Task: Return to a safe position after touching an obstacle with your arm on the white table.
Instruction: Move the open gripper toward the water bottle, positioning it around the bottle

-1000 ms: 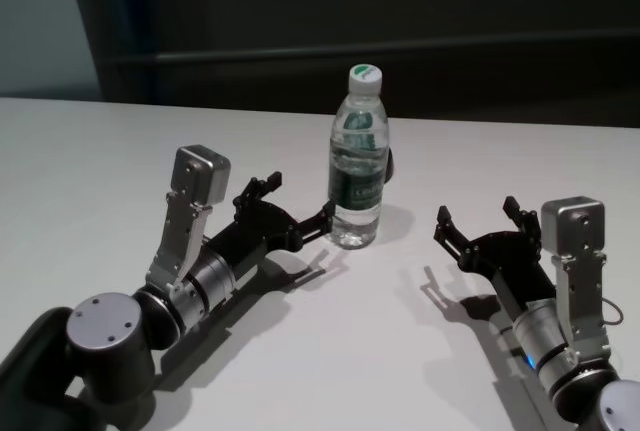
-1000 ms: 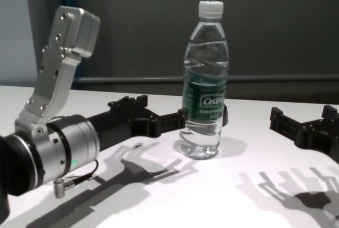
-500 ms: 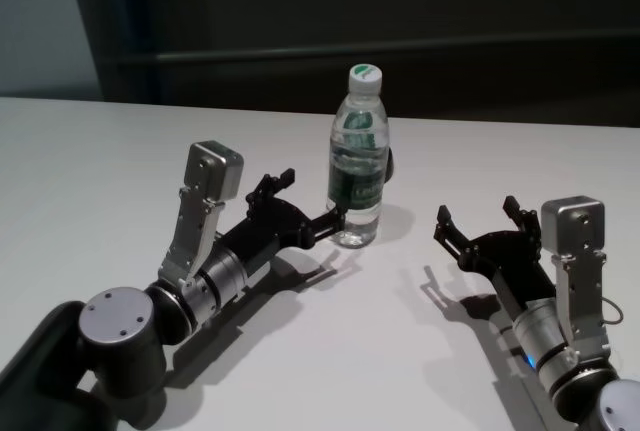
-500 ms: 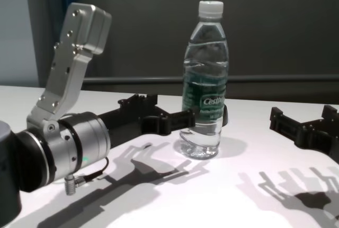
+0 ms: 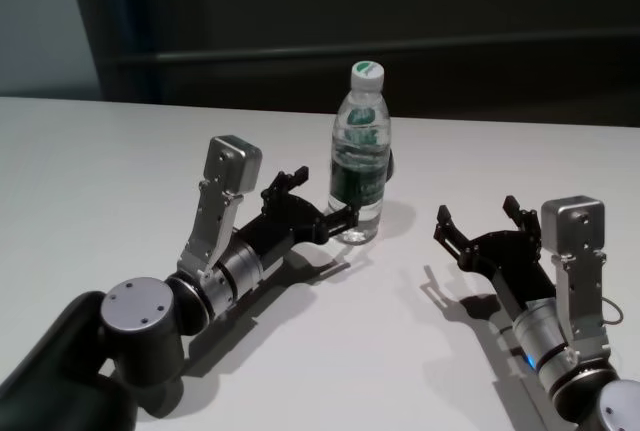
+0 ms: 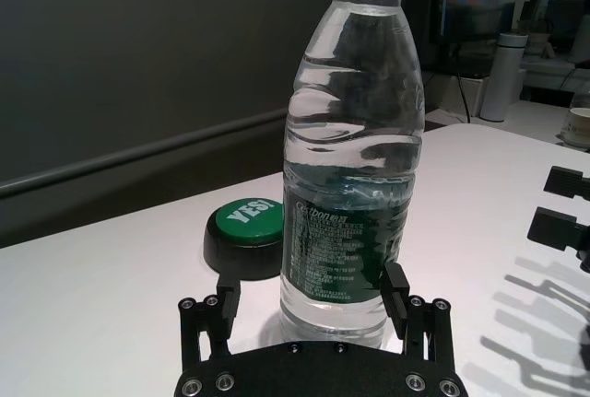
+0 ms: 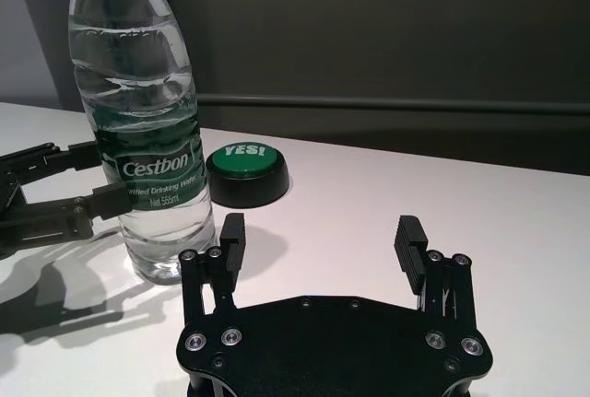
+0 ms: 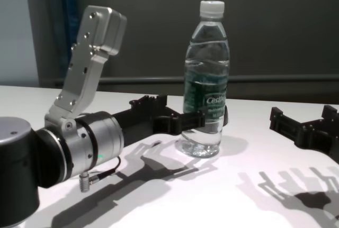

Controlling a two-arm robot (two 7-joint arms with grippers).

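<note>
My left gripper point(image 5: 318, 203) lay low over the white table point(image 5: 90, 161), fingers spread wide and holding nothing, with the water bottle point(image 5: 359, 154) straight ahead of it; in the left wrist view the bottle's base filled the gap between my two fingertips point(image 6: 395, 288), and the head view put the inner finger against the lower wall, though I could not tell for sure whether it pressed or only sat just beside. The bottle stood upright near the middle of the table, its long axis vertical, so I judged that the safe way out was straight back along my own forearm, away from it, with no sideways sweep that might tip it. My left arm was plainly the nearer one; my right gripper point(image 5: 481, 222) rested well apart on the other side, also spread open and empty. The bottle was clear ribbed plastic, smooth and thin-walled, with a white screw cap and a dark green label; just behind it sat a low black button with a green "YES!" top point(image 7: 246, 171).
</note>
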